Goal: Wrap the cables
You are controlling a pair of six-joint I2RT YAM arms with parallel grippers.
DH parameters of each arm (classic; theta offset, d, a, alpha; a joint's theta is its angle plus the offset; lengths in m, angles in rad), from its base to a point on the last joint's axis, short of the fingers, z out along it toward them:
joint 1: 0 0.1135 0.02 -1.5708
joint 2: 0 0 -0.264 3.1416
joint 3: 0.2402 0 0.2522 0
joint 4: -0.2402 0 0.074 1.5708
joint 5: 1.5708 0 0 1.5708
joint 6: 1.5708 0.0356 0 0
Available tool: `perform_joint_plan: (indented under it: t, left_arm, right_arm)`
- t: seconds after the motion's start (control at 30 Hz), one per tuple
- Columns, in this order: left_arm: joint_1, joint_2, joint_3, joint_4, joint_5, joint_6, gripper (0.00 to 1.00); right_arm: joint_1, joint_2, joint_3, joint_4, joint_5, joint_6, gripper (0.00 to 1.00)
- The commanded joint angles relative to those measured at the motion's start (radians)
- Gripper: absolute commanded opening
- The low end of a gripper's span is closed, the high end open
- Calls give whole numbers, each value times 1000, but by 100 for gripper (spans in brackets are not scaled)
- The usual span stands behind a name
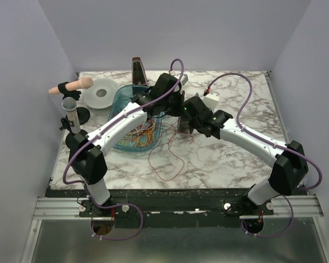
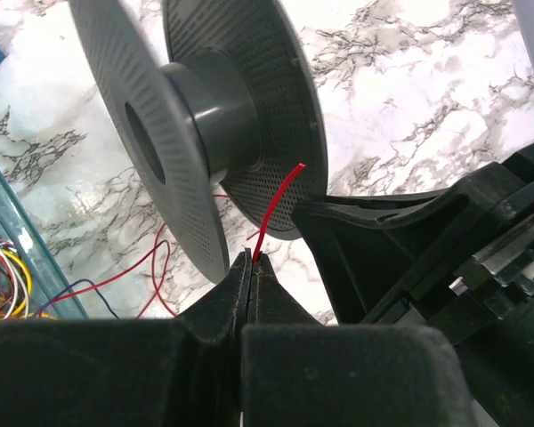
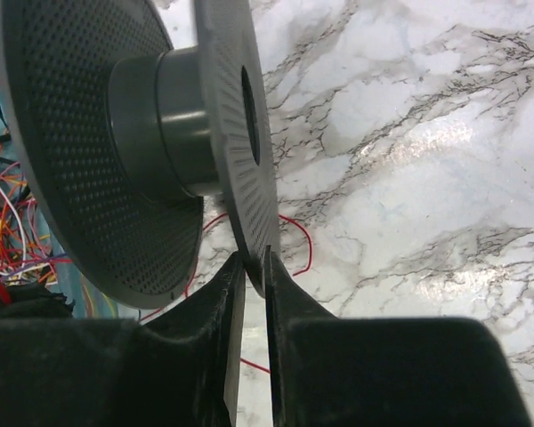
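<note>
At the middle of the marble bench (image 1: 230,159) the two arms meet over a dark grey spool (image 2: 196,107) that stands on edge, its perforated flanges upright and its hub lying level. The left hand (image 2: 252,260) is pressed closed, with no gap showing between its fingers. It pinches the end of a red cable (image 2: 276,209), which rises from the fingertips and curves up toward the lower rim of the farther flange. In the left wrist view I cannot tell whether the cable's tip touches that flange or only lies in front of it. The right hand (image 3: 252,267) is nearly closed, and its two fingers are slightly apart at the bottom rim of the nearer flange, with marble and red cable showing through the slit.

The rest of the cables (image 1: 142,134), red, yellow, orange and white, lie tangled in a clear blue bin (image 1: 122,97) just left of the spool, under the left arm. Loose red loops (image 1: 170,159) trail out of the bin across the bare bench toward the near edge, and some pass beneath the spool. A white reel (image 1: 100,93) lies flat at the far left, beside the bin.
</note>
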Motion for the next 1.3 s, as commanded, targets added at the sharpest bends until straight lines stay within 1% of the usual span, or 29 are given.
perform_joint_plan:
  t: [0.0, 0.1, 0.3, 0.33, 0.43, 0.63, 0.77, 0.87, 0.9, 0.97, 1.03, 1.1, 1.13, 1.2, 1.27]
  left_arm:
    - [1, -8, -26, 29, -49, 19, 0]
    - [12, 4, -33, 51, -46, 15, 0]
    - [23, 7, -30, 45, -42, 18, 0]
    - [24, 7, -29, 40, -38, 18, 0]
    - [26, 4, -12, 31, -37, 16, 0]
    - [26, 5, 16, 6, -19, 3, 0]
    - [35, -4, 25, -10, 3, -4, 0]
    - [46, -19, 34, -29, 24, -7, 0]
    - [50, -25, 37, -35, 35, -8, 0]
    - [55, -40, 45, -53, 53, -8, 0]
    - [58, -68, 36, -63, 83, -4, 0]
    - [61, -96, 19, -64, 125, 2, 0]
    - [61, -112, 8, -66, 144, 3, 0]
    - [59, -137, -9, -70, 175, -11, 0]
    - [59, -156, -15, -79, 198, -22, 0]
  right_arm:
    - [8, 1, 8, 61, 5, 10, 24]
    - [8, 7, 15, 76, -5, -10, 24]
    - [8, 1, 20, 85, -18, -34, 25]
    - [6, -3, 21, 88, -24, -43, 25]
    - [9, -23, 20, 96, -39, -54, 32]
    - [9, -69, 18, 113, -44, -88, 36]
    - [9, -150, -4, 139, -57, -173, 45]
    - [9, -246, -49, 208, -119, -282, 54]
    - [9, -284, -60, 225, -128, -315, 59]
    - [0, -351, -92, 292, -201, -379, 68]
    - [-37, -394, -116, 380, -421, -460, 71]
    - [-96, -396, -94, 397, -603, -445, 72]
    - [-116, -389, -78, 392, -657, -426, 72]
    - [-146, -378, -71, 401, -740, -380, 72]
    - [-166, -364, -80, 417, -777, -314, 68]
